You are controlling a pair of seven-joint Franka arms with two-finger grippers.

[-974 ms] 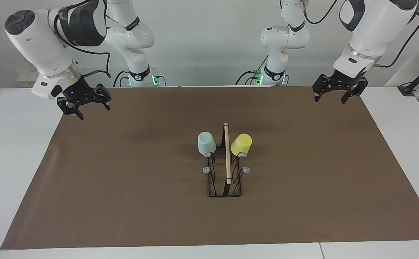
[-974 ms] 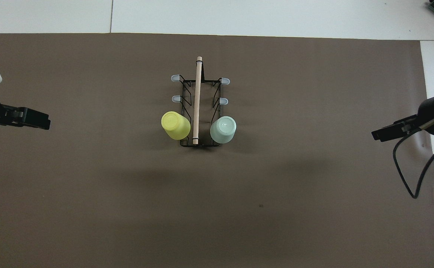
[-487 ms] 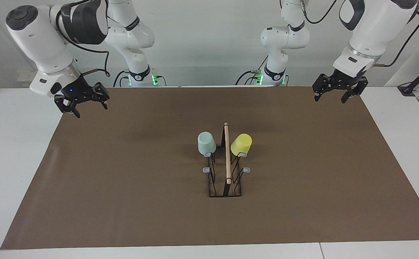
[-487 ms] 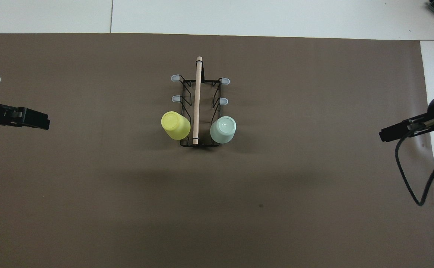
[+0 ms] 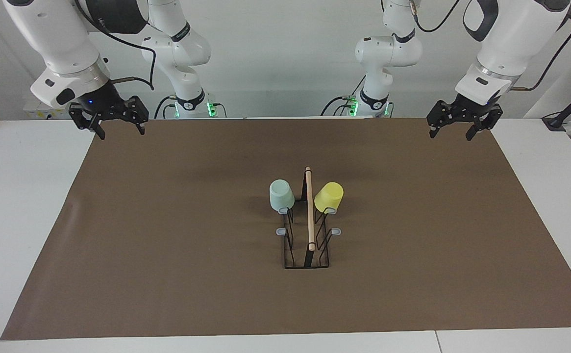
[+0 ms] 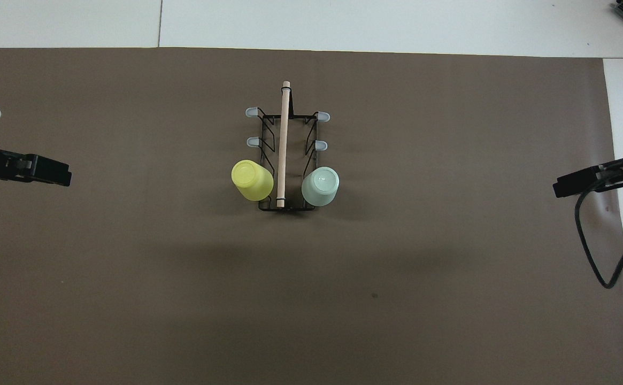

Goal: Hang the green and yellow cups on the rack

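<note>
You have two arms, two cups and one rack in front of you. Reading across the facing view, first comes the right gripper (image 5: 116, 128), raised over the mat corner at the right arm's end of the table, its two black fingers spread apart with nothing between them.

In the middle of the brown mat (image 5: 177, 245), a flat matte sheet covering most of the white table (image 5: 20, 206), stands the rack (image 5: 307, 245): a thin black wire frame with a smooth, pale wooden rod (image 5: 309, 208) running along its top. You can count six pegs, three on each side; four show rounded grey tips, and the two nearest the robots are covered by the cups.

The green cup (image 5: 281, 195), pale mint, smooth plastic, tapered and without a handle, hangs upside down on the peg at the right arm's side. The yellow cup (image 5: 329, 196), the same shape and size, bright and glossy, hangs tilted outward on the matching peg at the left arm's side. The rod lies between them.

Last comes the left gripper (image 5: 451, 131), raised over the mat corner at the left arm's end, fingers likewise apart and empty.
</note>
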